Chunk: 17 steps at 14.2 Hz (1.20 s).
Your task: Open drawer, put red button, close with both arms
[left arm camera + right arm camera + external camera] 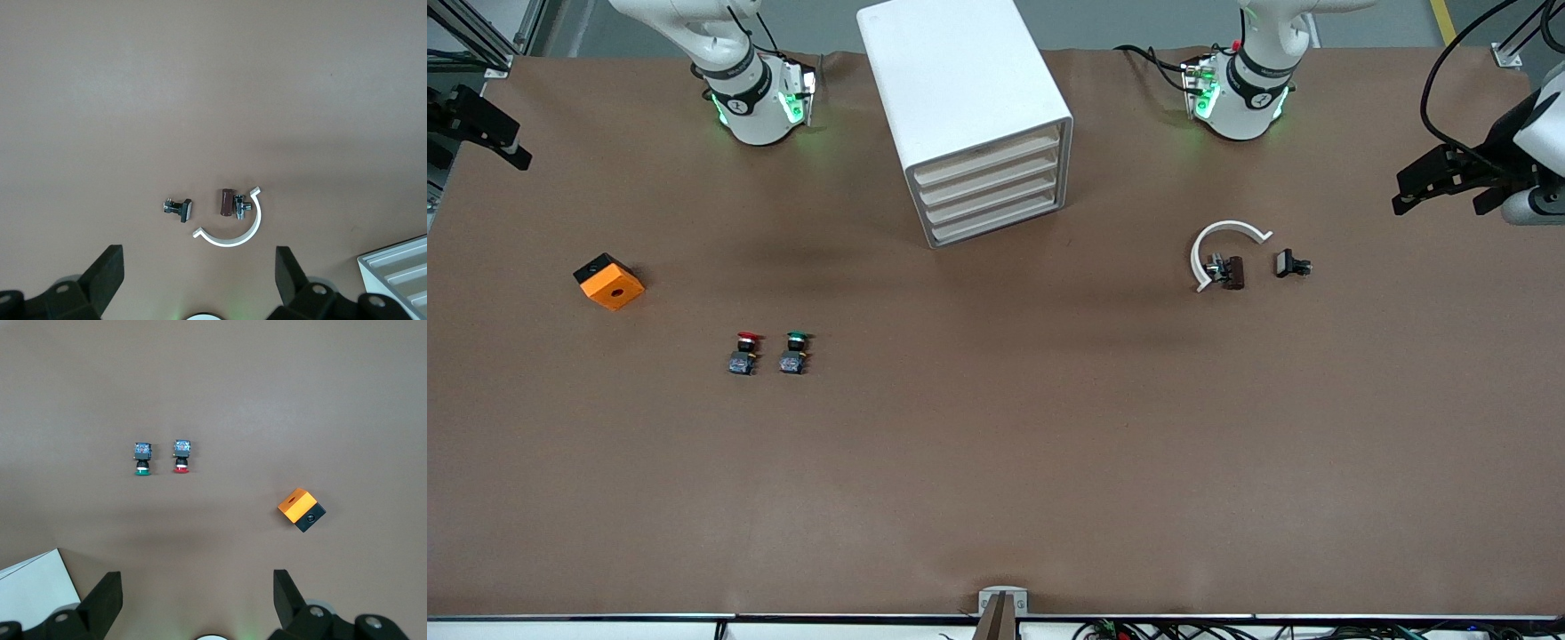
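The white cabinet stands mid-table between the two arm bases, and its four drawers are all shut. The red button lies on the brown table, nearer the front camera than the cabinet and toward the right arm's end. Its green-capped twin lies beside it. My right gripper hangs open and empty, high over the table near its own base. My left gripper is likewise open and empty, high over its end. Both hands show in the front view.
An orange and black block sits toward the right arm's end. Toward the left arm's end lie a white arc-shaped clip, a brown part and a small black part. My black grippers overhang both table ends.
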Each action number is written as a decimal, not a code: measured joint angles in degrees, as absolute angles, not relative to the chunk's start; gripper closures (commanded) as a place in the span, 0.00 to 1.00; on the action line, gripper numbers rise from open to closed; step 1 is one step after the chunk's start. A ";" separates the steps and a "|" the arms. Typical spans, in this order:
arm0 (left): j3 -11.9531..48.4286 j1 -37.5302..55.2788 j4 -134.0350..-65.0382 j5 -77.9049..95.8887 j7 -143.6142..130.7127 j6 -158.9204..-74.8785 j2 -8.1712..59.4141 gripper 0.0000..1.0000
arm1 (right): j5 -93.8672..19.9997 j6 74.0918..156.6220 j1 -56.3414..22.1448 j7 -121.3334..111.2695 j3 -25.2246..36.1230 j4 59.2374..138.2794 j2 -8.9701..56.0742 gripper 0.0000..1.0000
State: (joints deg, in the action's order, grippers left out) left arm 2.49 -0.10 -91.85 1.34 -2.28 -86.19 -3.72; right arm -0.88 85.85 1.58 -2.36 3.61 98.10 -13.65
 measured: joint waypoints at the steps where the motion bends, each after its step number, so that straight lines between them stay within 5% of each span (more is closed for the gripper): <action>1: 2.49 -0.10 -91.85 1.34 -2.28 -86.19 -3.72 0.00 | -0.89 85.85 1.58 -2.36 3.58 98.10 -13.65 0.00; 17: 2.67 0.00 -92.84 1.62 -2.38 -82.78 1.81 0.00 | -0.80 85.61 1.57 -2.37 3.50 98.10 -13.65 0.00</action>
State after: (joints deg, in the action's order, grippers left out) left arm 2.67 0.00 -92.84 1.62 -2.38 -82.78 1.81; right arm -0.80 85.61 1.57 -2.37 3.50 98.10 -13.65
